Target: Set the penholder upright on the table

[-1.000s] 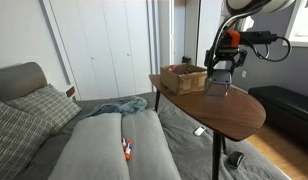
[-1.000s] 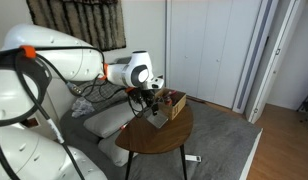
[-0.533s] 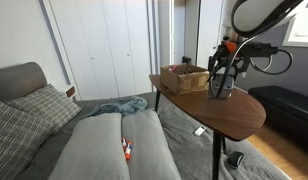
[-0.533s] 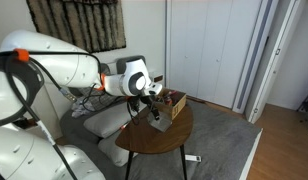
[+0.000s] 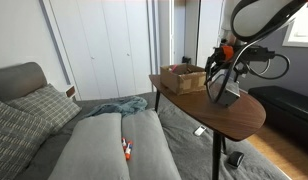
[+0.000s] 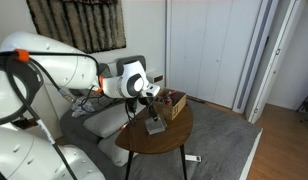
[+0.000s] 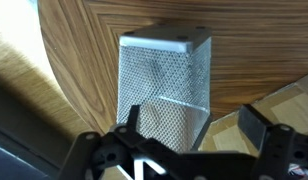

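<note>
Penholder [image 7: 162, 85]: a grey metal-mesh cup with flat sides and a solid band at its closed end. It is on the table [image 7: 254, 60], near the box [image 5: 184, 77], under the gripper [image 7: 189, 115]. In the wrist view its long axis runs top to bottom, with the closed end at the top, away from the gripper, and the mouth end toward it. Whether it lies flat or leans cannot be told. The gripper's 2 fingers [image 7: 256, 125] are spread wider than the penholder and grip nothing; 1 fingertip overlaps the mesh edge. 1 s earlier the gripper carried the penholder above the table. In an exterior view the penholder [image 6: 154, 127] now sits lower, on the wood, with the fingers let go.
</note>
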